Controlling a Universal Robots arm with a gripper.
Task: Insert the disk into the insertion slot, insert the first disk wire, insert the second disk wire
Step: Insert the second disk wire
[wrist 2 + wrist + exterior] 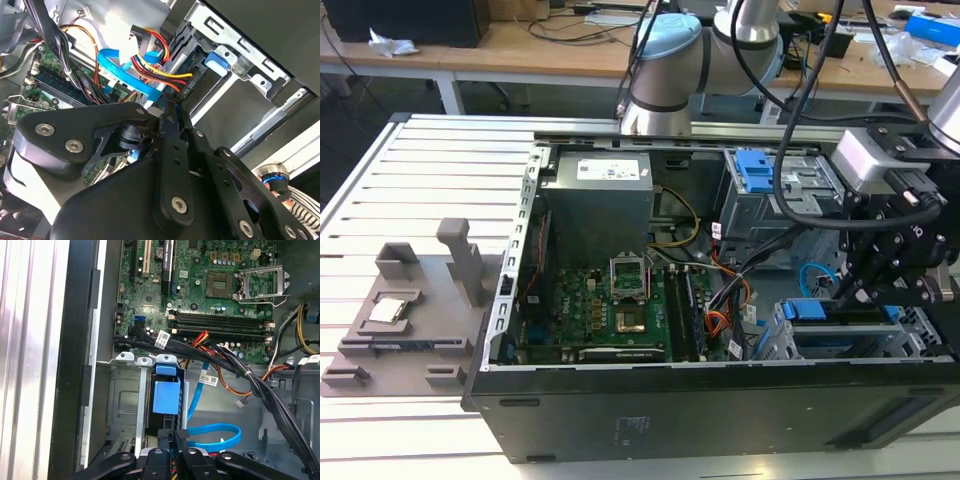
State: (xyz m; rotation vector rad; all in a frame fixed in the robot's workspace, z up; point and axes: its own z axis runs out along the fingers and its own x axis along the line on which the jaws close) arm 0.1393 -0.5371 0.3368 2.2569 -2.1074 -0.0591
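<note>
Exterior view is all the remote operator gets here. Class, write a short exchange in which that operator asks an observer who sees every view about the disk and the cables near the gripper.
Operator: The arm blocks my sight. Where is the disk?
Observer: In the first wrist view the disk, in its blue carrier, sits inside the insertion slot, just ahead of the gripper.
Operator: What cables lie close by?
Observer: In the second wrist view a bundle of red, yellow and black wires and a flat blue cable run towards the spot just beyond the gripper.
</note>
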